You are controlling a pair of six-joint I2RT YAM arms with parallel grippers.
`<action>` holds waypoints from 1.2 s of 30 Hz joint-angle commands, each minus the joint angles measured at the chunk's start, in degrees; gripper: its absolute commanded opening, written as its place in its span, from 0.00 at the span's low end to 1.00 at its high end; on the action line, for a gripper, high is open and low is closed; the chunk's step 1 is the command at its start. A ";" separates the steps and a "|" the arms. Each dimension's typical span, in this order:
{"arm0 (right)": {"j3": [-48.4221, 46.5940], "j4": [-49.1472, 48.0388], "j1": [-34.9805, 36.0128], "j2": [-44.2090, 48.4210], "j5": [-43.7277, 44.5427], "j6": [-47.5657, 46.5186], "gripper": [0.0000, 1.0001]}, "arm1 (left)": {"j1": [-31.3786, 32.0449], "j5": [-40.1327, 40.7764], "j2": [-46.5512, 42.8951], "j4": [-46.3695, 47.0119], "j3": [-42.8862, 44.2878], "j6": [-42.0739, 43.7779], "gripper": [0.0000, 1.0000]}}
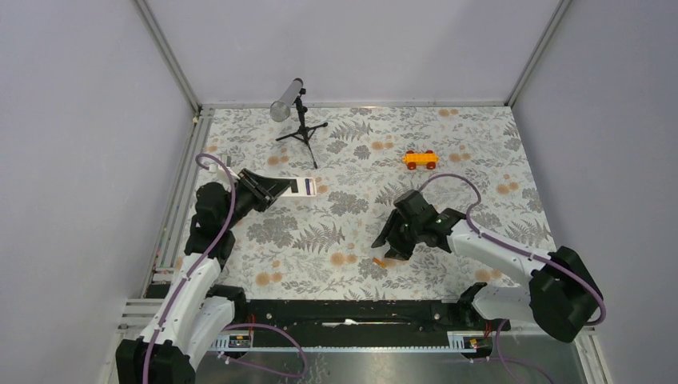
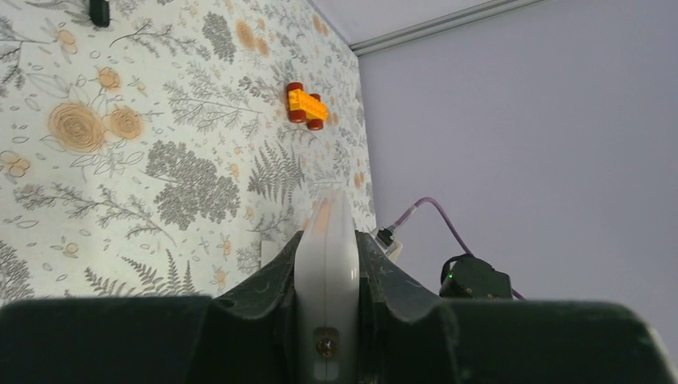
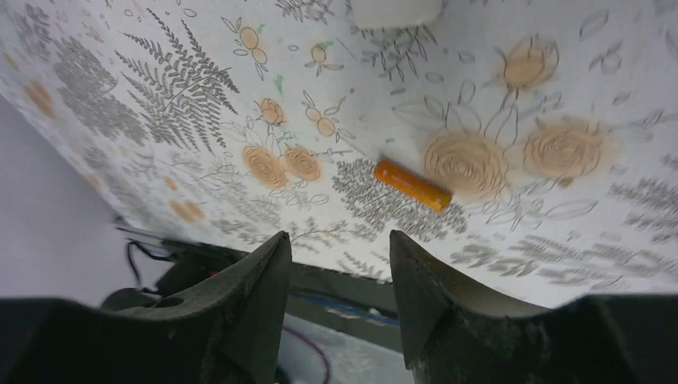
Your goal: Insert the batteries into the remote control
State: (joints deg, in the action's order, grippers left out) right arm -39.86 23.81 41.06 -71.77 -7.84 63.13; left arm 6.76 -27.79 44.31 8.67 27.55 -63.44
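Remote control (image 1: 302, 186) is found at the left side of the flowered table (image 1: 480, 128), where it is clamped at one end by the left gripper (image 1: 272, 189). In the left wrist view it is seen edge-on and white, pressed between both fingers (image 2: 268, 288), with the jaws closed against its two sides. It is judged that it is held in this way so that it is steady while the batteries are put in. The battery compartment looks open.

Behind it a small black tripod (image 1: 304, 132) with a grey tube on top is standing.

Further right, near the front edge, the orange battery (image 3: 412, 185) is lying flat on the table, touched by nothing. The right gripper (image 3: 337, 240) is hung close over it and tilted down. Its fingers are set wide apart and empty, and the battery is seen a little beyond the tips. This pose is judged to be a preparation for picking.

The blue-purple battery is seen lying in the compartment of the remote. An orange toy car (image 1: 420, 159) is standing well apart, further back on the right.
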 commanded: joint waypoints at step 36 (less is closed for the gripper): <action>3.97 3.94 4.69 -9.13 4.69 50.80 0.48 | -0.35 1.81 -6.35 -1.26 -1.71 3.22 0.00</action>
State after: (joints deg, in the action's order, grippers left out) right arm -35.42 26.74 45.28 -79.24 -4.97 112.90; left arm 6.76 -26.89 39.03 5.56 25.65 -61.25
